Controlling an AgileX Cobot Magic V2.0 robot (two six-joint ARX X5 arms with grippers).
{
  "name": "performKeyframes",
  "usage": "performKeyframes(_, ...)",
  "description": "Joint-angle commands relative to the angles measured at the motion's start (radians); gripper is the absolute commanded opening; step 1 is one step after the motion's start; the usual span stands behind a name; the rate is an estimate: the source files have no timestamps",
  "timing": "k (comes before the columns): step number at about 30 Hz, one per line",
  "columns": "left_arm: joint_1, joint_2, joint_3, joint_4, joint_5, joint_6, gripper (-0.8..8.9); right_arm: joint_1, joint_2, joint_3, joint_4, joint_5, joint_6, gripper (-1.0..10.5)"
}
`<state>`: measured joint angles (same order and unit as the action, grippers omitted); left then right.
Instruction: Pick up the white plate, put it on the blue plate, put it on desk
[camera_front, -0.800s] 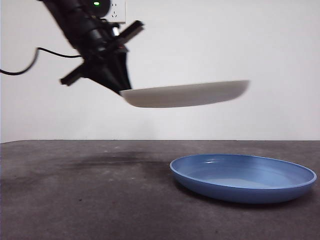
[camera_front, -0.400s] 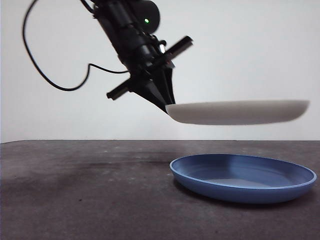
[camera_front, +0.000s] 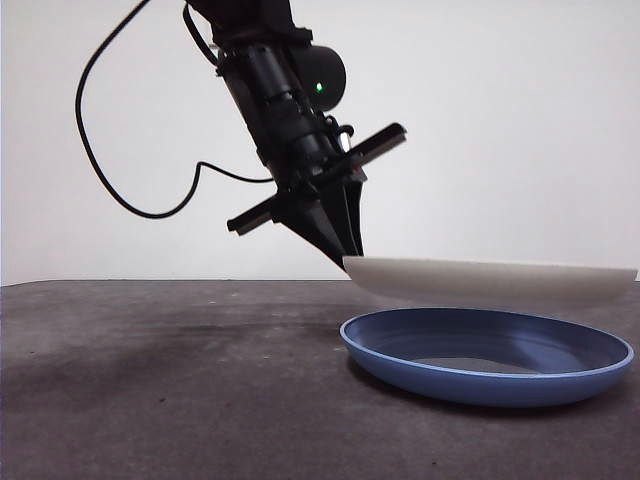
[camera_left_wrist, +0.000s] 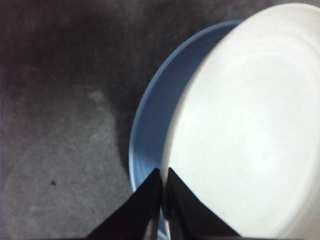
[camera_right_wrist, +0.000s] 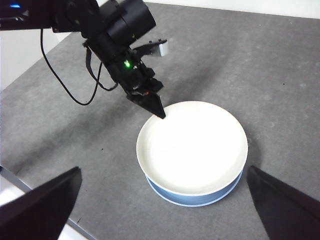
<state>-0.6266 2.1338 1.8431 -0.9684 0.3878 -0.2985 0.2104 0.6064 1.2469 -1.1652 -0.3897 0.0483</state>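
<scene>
**White plate held just above the blue plate**

The desk (camera_front: 160, 390) under me is a dark grey-brown, mottled matte top, running back to a plain pale wall (camera_front: 520, 120) in the front view. From my right wrist camera the tabletop's near edge shows at one corner, with lighter floor beyond it. A black cable (camera_front: 120, 170) loops off my left arm against the wall.

My left gripper (camera_left_wrist: 162, 200) has its two black jaws pressed nearly together, pinching the rim of the white plate (camera_left_wrist: 245, 130). The plate hangs almost level, directly over the blue plate (camera_front: 480, 360), which sits flat on the desk toward the right of the front view. A thin gap shows between the two plates in the front view; they overlap closely but I cannot see them touching. In my right wrist view the white plate (camera_right_wrist: 192, 147) covers nearly all of the blue plate (camera_right_wrist: 200, 200), leaving only a blue crescent of rim showing.

My right gripper (camera_right_wrist: 165, 210) waits high above the desk, jaws spread wide apart and holding nothing.

Half a second ago I held the white plate clearly higher, with open wall visible between it and the blue plate. Since then it has come down and shifted slightly to the right. The blue plate has not moved.
</scene>
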Motion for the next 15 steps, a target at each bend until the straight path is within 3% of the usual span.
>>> performKeyframes(1,-0.013,0.043,0.031,-0.007,0.001,-0.001,0.10,0.003,0.004,0.022,0.008,-0.002,-0.012,6.2)
performKeyframes(15,-0.018,0.058,0.031,0.021,0.000,0.018,0.10,0.003,0.004,0.022,0.008,-0.002,-0.011,6.2)
